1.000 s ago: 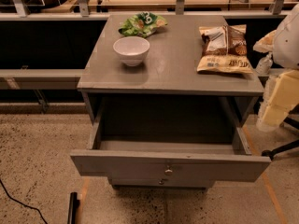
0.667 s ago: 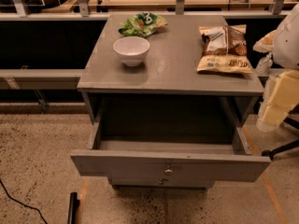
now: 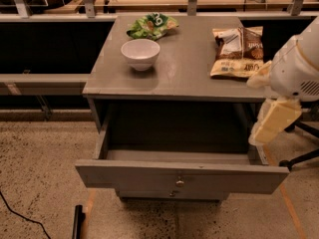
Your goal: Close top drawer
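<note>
1. At the near side of the grey cabinet, the top drawer stands pulled far out toward you. Its small round knob sits at the middle of the front panel.
2. You have, as I judge, nothing of the closing done yet. The whole push inward, until the panel meets the cabinet, is left.
3. Your gripper hangs at the right, just beside the drawer's right end and apart from the front panel. It is fairly wide open.
4. On the cabinet top you see a white bowl, a green bag farther back, and a brown snack bag at the right. The print on both bags cannot be read.
</note>
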Controlling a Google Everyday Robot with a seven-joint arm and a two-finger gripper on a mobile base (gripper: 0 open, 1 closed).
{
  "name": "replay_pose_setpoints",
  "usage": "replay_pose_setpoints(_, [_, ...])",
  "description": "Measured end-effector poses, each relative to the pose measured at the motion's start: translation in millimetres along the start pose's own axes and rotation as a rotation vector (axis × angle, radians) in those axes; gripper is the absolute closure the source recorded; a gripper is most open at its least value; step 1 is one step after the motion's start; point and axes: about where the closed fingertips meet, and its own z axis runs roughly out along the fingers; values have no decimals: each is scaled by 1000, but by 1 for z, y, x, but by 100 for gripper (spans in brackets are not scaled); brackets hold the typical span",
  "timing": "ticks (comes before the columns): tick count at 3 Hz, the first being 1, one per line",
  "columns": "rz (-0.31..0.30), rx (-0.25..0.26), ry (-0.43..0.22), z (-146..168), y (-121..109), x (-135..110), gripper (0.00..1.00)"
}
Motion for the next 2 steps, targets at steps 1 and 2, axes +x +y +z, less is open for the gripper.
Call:
replay_pose_setpoints(1, [-13, -41, -75, 69, 13, 5, 49])
replay_pose_setpoints(2, [-45, -42, -147, 129, 22, 10, 73])
